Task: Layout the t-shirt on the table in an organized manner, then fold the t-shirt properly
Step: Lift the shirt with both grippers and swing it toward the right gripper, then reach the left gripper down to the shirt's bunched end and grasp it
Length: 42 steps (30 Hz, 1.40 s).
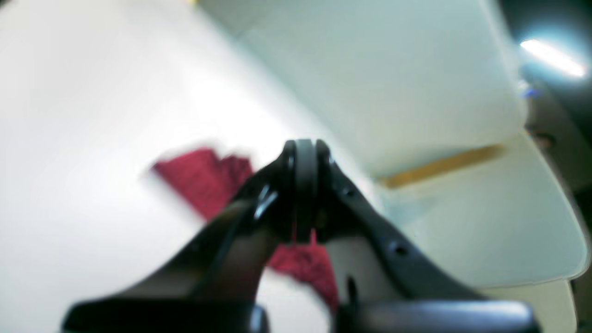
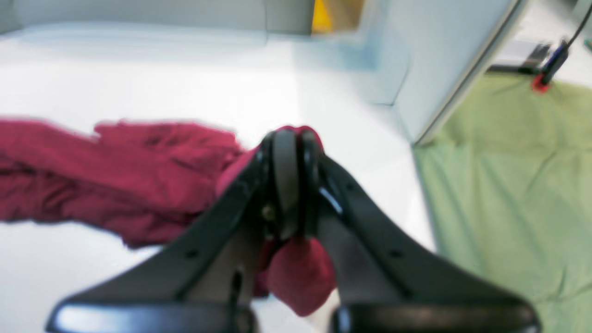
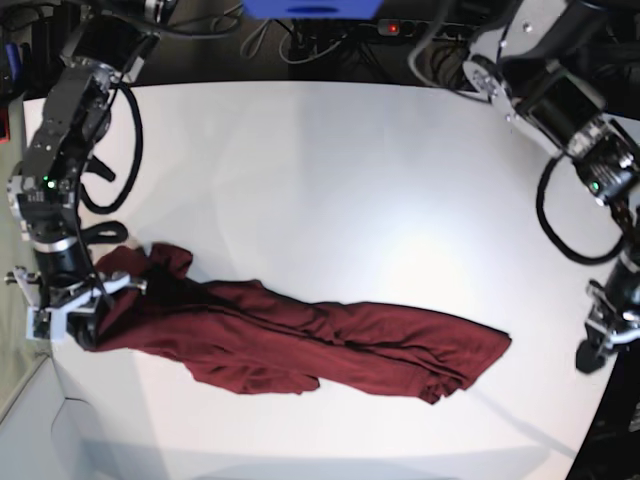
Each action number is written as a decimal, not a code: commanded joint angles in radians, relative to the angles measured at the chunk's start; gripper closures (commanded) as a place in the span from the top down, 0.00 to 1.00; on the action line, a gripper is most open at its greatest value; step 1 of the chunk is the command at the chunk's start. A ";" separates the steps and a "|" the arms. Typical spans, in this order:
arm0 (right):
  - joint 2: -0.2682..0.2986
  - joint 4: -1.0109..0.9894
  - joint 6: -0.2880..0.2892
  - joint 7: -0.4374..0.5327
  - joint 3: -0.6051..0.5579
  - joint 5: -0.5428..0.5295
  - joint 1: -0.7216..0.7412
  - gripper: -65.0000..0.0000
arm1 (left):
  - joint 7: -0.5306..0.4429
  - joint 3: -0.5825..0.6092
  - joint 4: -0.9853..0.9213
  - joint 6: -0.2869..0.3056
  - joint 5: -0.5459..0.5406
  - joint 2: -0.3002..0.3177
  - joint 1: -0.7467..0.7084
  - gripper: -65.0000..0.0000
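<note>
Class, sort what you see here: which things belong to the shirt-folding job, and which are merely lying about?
Belongs to the job:
dark maroon knit t-shirt
broad white matte table

Lying about:
pale green cloth beside the table
black cables behind the table

Both wrist views are blurred. In the left wrist view the t-shirt (image 1: 203, 178) is a smeared red patch, partly hidden behind the closed left gripper (image 1: 305, 152); no cloth is pinched there. In the right wrist view the right gripper (image 2: 289, 143) covers part of the cloth, and the picture's left edge cuts the garment off. In the base view the left gripper (image 3: 590, 355) sits over the table near its right edge, clear of the cloth.
</note>
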State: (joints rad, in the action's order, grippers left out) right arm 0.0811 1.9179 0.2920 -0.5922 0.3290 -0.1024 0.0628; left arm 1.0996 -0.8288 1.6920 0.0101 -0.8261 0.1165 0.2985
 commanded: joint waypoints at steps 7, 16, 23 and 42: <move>-0.024 -0.022 0.002 0.134 -0.001 -0.006 -0.103 0.00 | -0.059 0.001 -0.172 0.008 -0.054 0.012 -0.112 0.01; -0.016 -0.151 0.002 0.130 -0.001 0.000 -0.148 0.00 | -0.083 0.227 -0.301 -0.002 0.021 0.051 0.012 0.01; -0.005 -0.156 0.138 0.128 -0.001 0.002 -0.203 0.11 | -0.350 0.599 -0.478 -0.002 0.271 0.044 0.189 0.29; -0.004 -0.154 0.152 0.131 0.005 0.002 -0.288 0.28 | -1.120 0.945 -1.366 0.008 0.459 -0.088 0.488 0.75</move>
State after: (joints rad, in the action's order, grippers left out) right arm 0.0669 1.7432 0.4416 -0.4843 0.3309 -0.0872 -0.2321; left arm 0.0036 0.1150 0.3084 0.0105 -0.3672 0.0292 0.7433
